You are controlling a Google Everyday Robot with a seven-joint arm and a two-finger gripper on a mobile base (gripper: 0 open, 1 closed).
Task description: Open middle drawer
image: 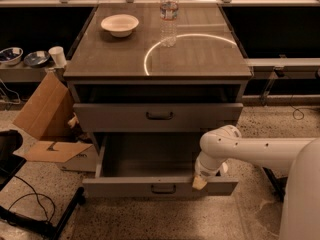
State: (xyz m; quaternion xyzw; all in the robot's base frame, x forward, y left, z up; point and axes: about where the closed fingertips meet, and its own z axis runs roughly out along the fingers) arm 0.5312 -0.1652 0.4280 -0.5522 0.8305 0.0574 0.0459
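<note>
Middle drawer [125, 187], front crosswise, faces camera; gripper [200, 183] at front.

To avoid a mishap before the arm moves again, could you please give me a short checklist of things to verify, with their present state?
1. Wide grey metal middle drawer pulled out, its deep tray showing: ok.
2. Gripper at the drawer's front rim, right of the small black centre pull handle: ok.
3. Gripper's hold on the drawer front: cannot tell.
4. Taller-fronted grey drawer above is not pulled out over the open tray: ok.
5. Clear plastic water bottle upright on the cabinet top: ok.
6. Brown cardboard box on the floor to the left, apart from the open drawer's side: cannot tell.
</note>
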